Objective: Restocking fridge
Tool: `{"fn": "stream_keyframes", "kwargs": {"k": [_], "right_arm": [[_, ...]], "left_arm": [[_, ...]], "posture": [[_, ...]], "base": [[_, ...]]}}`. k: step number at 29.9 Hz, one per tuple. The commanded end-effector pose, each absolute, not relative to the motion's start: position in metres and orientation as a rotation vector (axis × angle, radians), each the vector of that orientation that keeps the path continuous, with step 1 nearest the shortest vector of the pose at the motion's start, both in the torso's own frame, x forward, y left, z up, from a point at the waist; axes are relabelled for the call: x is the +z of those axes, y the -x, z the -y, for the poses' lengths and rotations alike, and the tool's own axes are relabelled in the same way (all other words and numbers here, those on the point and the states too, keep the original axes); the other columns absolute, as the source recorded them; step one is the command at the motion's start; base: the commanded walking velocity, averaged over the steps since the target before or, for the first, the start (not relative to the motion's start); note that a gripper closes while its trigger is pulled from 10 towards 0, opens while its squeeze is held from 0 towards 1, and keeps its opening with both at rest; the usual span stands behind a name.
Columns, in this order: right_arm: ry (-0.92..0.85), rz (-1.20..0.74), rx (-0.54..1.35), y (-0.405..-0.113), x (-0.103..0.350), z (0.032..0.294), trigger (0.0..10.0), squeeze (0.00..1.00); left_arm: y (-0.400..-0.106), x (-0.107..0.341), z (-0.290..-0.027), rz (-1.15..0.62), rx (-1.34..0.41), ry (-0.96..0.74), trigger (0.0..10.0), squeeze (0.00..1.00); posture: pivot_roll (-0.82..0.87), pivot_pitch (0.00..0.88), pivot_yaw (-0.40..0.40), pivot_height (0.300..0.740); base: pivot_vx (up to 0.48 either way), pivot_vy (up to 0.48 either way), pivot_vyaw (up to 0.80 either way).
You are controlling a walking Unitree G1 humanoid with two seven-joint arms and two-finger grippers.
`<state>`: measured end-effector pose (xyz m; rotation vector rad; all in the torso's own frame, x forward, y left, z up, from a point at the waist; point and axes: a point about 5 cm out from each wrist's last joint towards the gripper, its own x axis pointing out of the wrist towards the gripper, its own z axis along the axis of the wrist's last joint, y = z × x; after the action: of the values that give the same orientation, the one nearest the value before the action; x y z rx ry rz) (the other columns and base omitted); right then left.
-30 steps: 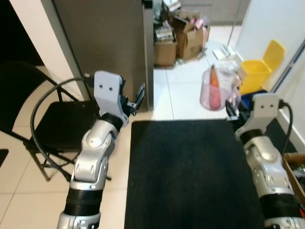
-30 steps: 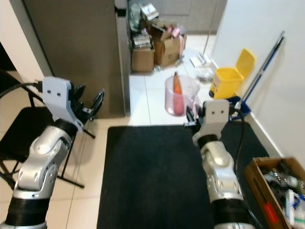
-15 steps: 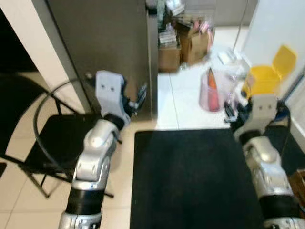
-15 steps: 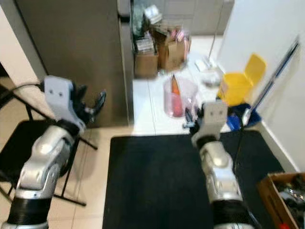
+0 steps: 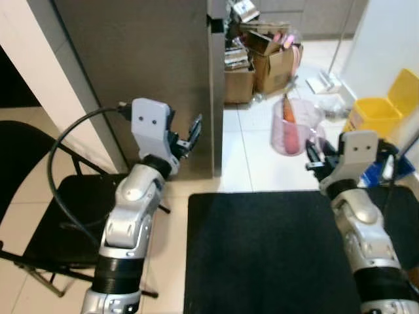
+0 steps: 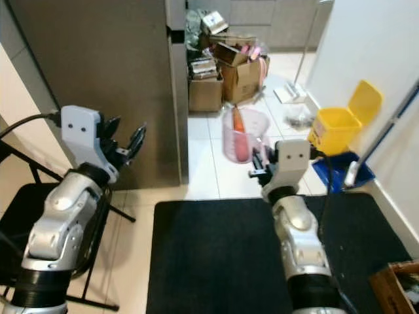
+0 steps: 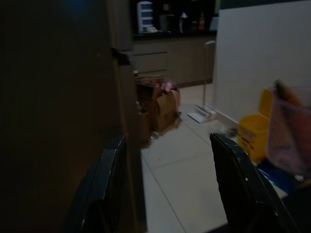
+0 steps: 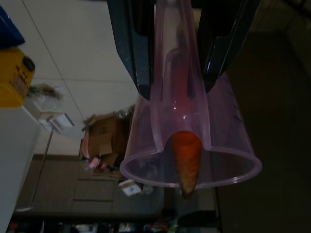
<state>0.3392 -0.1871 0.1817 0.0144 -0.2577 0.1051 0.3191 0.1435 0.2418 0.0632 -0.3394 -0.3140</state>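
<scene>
Facing the grey fridge (image 5: pixel 141 59), our right tool (image 8: pixel 177 80) clamps a pink cup (image 5: pixel 291 125) holding a carrot (image 8: pixel 187 162); our left tool (image 7: pixel 167 187) gapes wide, empty.

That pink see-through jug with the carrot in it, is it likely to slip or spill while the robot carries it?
The pink jug looks like thin smooth plastic, so probably light and somewhat slippery. The right gripper clamps only its handle. The carrot pokes past the rim, so it might slide out if tipped.

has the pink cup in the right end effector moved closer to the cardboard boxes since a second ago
Yes. The pink cup, clamped in the right end effector, now sits nearer the cardboard boxes and level with the yellow bin; the robot has stepped forward.
</scene>
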Motion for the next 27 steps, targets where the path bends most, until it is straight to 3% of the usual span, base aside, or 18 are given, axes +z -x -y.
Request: {"fn": "stream_keyframes", "kwargs": {"k": [1,6,27], "right_arm": [[-0.023,0.272,0.116,-0.3384,0.1834,0.1836,10.0,0.0],[-0.025,0.273,0.112,-0.3383,0.1837,0.1841,10.0,0.0],[-0.008,0.276,0.115,-0.3386,0.1846,0.184,10.0,0.0]], "left_arm": [[-0.3186,0.2374,-0.1463,0.325,-0.309,-0.063,10.0,0.0],[-0.3189,0.2375,-0.1461,0.326,-0.31,-0.063,10.0,0.0],[-0.3195,0.2383,-0.1455,0.332,-0.308,-0.056,10.0,0.0]], "posture": [[-0.02,0.133,-0.002,0.74],[-0.03,0.133,-0.001,0.74],[-0.03,0.131,-0.002,0.74]], "base": [[0.45,0.0,-0.56],[0.45,0.0,-0.58],[0.45,0.0,0.0]]}}
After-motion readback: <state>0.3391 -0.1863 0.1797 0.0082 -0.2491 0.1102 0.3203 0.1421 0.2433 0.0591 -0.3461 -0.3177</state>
